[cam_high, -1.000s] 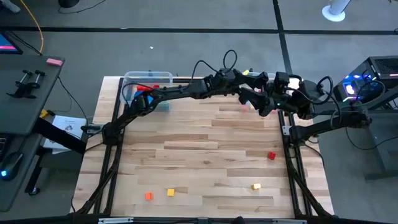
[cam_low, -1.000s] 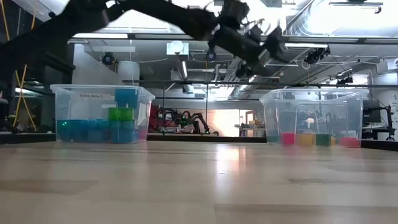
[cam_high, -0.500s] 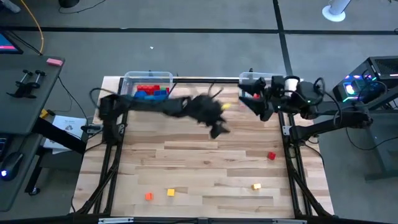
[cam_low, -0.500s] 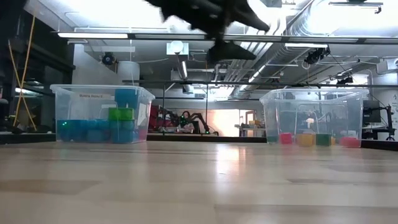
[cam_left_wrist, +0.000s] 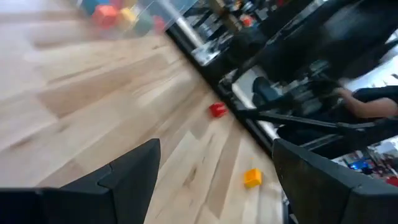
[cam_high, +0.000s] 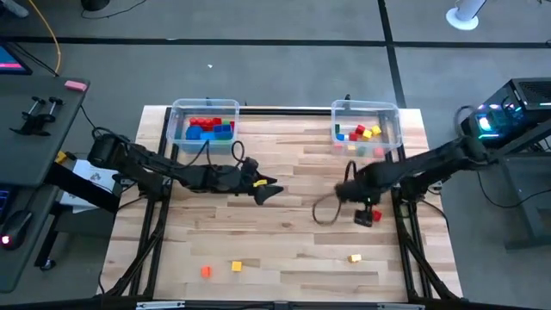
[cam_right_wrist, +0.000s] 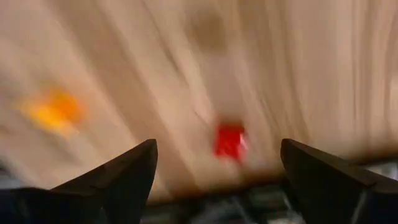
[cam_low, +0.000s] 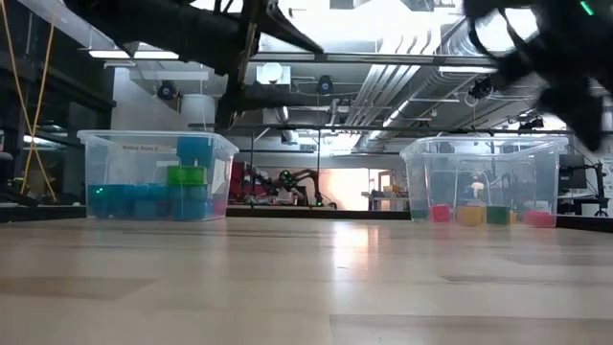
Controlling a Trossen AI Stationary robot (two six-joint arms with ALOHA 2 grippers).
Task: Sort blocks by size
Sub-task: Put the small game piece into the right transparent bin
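My right gripper (cam_high: 365,214) hung over the red block (cam_high: 375,215) near the table's (cam_high: 284,232) right edge, jaws spread and empty. My left gripper (cam_high: 265,191), likewise spread and holding nothing, was above mid-table. Orange (cam_high: 206,271) and yellow blocks (cam_high: 237,267) lay along the near edge; the rest sat in two clear bins (cam_high: 204,120) at the far edge.

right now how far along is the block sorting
Mostly done. Larger red and blue blocks sit in the left bin, small cubes in the right bin. Nothing is held: the left gripper is open over the middle of the table, and the right gripper is open at the red cube near the right edge. Left: that cube, plus the yellow cube, another yellow cube and an orange cube along the near edge.
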